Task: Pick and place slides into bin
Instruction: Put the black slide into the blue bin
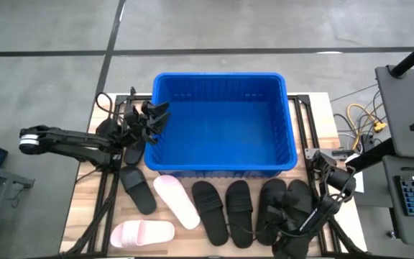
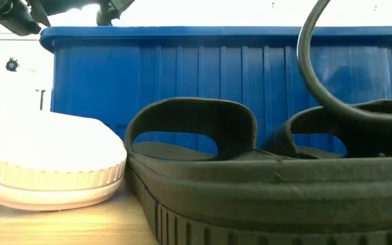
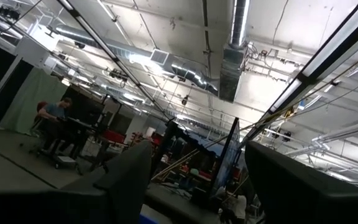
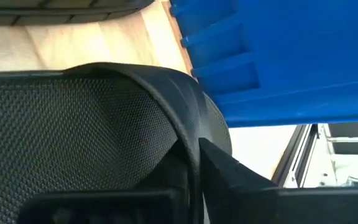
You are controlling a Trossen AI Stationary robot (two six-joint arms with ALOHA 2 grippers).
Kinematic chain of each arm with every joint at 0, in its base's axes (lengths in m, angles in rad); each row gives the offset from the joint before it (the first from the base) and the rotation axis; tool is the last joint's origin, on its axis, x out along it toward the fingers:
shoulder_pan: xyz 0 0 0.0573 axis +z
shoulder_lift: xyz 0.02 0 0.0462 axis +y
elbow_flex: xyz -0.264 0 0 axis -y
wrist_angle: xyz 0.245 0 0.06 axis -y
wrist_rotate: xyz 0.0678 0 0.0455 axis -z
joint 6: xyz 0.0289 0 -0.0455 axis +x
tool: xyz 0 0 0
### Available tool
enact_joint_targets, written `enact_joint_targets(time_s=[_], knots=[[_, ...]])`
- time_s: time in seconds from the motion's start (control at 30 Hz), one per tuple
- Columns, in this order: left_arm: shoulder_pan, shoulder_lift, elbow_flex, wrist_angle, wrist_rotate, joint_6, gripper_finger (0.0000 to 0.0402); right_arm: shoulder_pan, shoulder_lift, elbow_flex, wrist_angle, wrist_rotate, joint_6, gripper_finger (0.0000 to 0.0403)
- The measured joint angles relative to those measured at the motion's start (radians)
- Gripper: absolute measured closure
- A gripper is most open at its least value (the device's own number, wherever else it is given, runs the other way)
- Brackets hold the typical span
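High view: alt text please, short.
An empty blue bin sits mid-table with six black slides and two pink slides beside and below it. The left gripper is at the bin's left rim; the right gripper is down on the rightmost black slides.

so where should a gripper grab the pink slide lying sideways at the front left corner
Take the pink slide by its wide strap, coming straight down from above. It lies flat, sole down, alone on the table, so the raised strap arch gives the fingers an edge to close on; the black slide behind it is clear.
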Motion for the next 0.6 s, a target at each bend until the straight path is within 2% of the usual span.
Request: enact_joint_targets(time_s=[0.6], knots=[[0.000,-0.002,0.000,0.001,0.000,-0.002,0.0155,0.000,-0.010,0.042,-0.004,-0.052,-0.024,0.0390]])
